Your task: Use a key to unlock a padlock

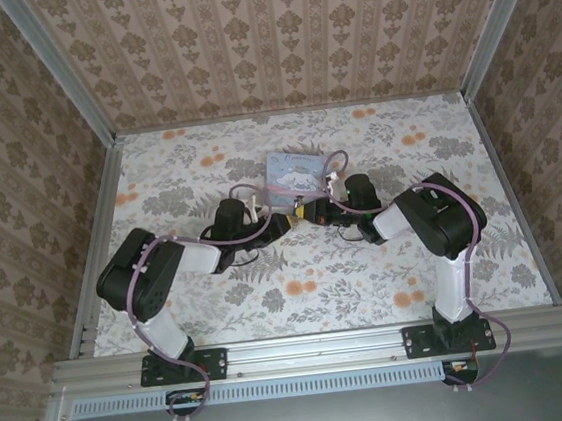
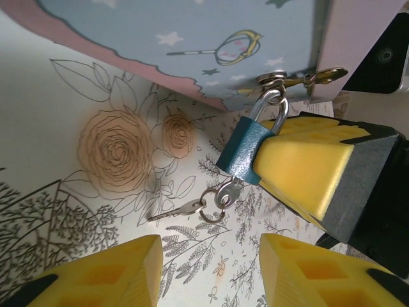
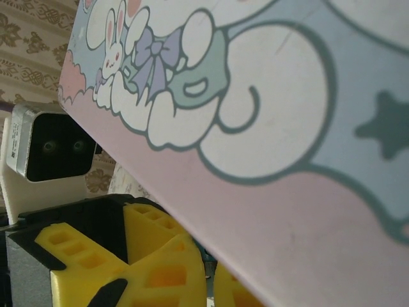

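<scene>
Teal metal padlock [image 2: 241,152], small and boxy, hangs by its silver shackle from the clasp of one tin [image 2: 192,38], which is cut off at the frame edge. The yellow right tool [image 2: 281,163] hides its far side and is clamped on it. We count two keys [image 2: 192,203] on one ring, over the floral bench [image 2: 64,128]. We see the left tool [image 2: 211,259] part open, empty.

The padlock [image 2: 239,152] is tiny, with a teal-blue body and a silver shackle [image 2: 270,107]. It sits tilted, its shackle looped through the hasp [image 2: 276,79] on the near edge of the tin [image 2: 192,38], mid-counter. Its right side is held at the tip of the right gripper [image 2: 271,163]. A silver key [image 2: 225,194] sits in the keyhole at its lower end. A ring [image 2: 214,214] joins this key to a second key [image 2: 174,210], which hangs above the counter [image 2: 64,128] to the left.
</scene>
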